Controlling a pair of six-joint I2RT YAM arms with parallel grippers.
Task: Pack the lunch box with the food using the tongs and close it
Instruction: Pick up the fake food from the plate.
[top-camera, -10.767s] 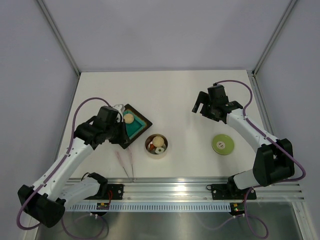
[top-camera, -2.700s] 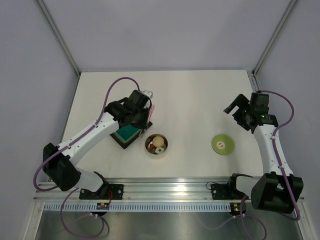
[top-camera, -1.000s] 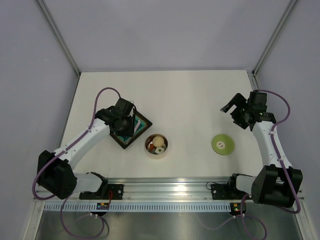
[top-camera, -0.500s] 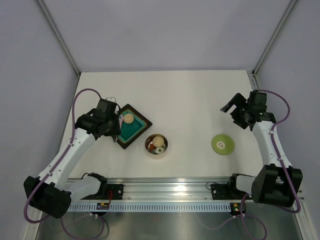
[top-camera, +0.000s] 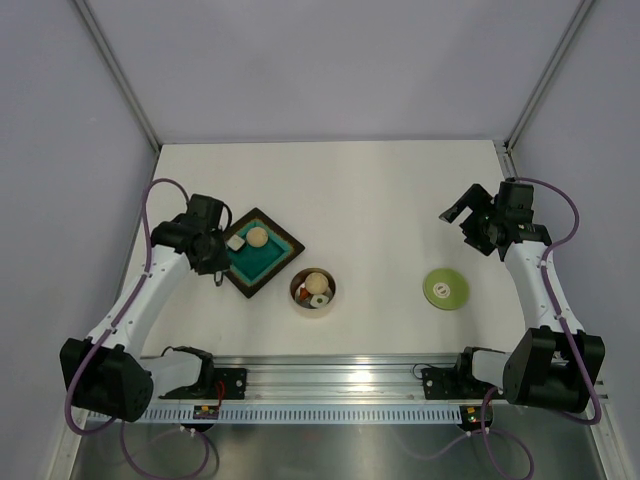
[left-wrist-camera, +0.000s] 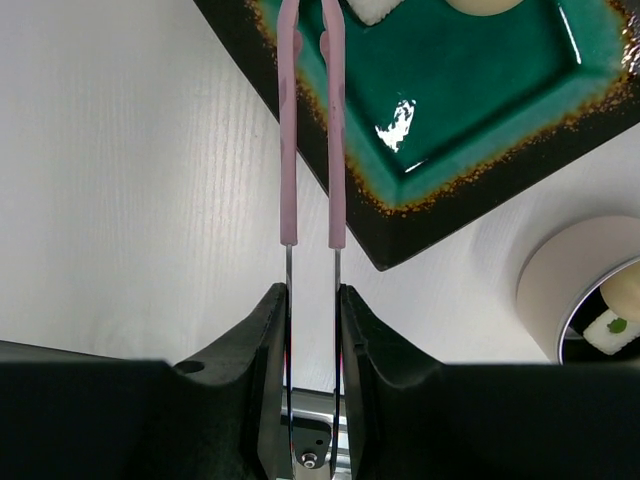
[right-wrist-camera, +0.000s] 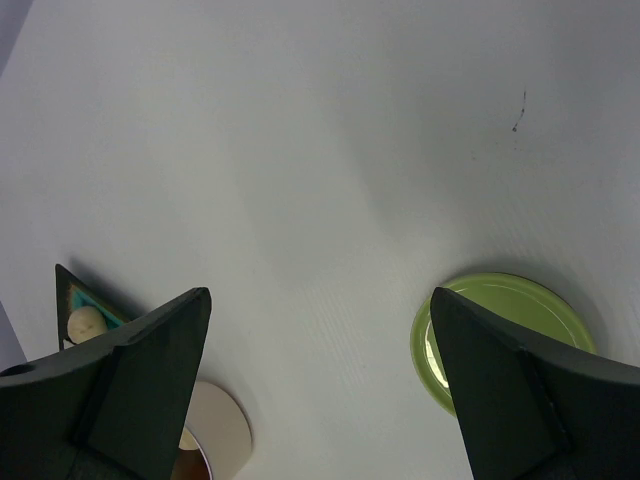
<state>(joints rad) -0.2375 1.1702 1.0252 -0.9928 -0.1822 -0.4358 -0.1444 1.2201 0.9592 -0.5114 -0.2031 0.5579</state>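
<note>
My left gripper (left-wrist-camera: 312, 300) is shut on the pale-pink tongs (left-wrist-camera: 288, 130), squeezing their two arms nearly parallel. It hovers at the left edge of the teal tray (top-camera: 272, 262). The tongs reach over the tray rim (left-wrist-camera: 330, 190), and their tips end just left of a white cube of food (left-wrist-camera: 375, 8), with nothing between them. A beige ball (top-camera: 257, 236) lies beside the cube. The steel lunch box (top-camera: 313, 290) holds several food pieces (left-wrist-camera: 610, 325). Its green lid (top-camera: 445, 289) lies flat to the right. My right gripper (right-wrist-camera: 318, 295) hangs open and empty above the table behind the lid (right-wrist-camera: 490, 300).
The lunch box (right-wrist-camera: 215, 430) stands just right of the tray's near corner. The tray's corner with the ball (right-wrist-camera: 85, 322) shows in the right wrist view. An aluminium rail (top-camera: 340, 380) runs along the near table edge. Grey walls enclose the table at the back and sides.
My left arm swung back from above the tray to its left side with the tongs, and the tongs' arms were squeezed closer together. My right arm moved to the right.
</note>
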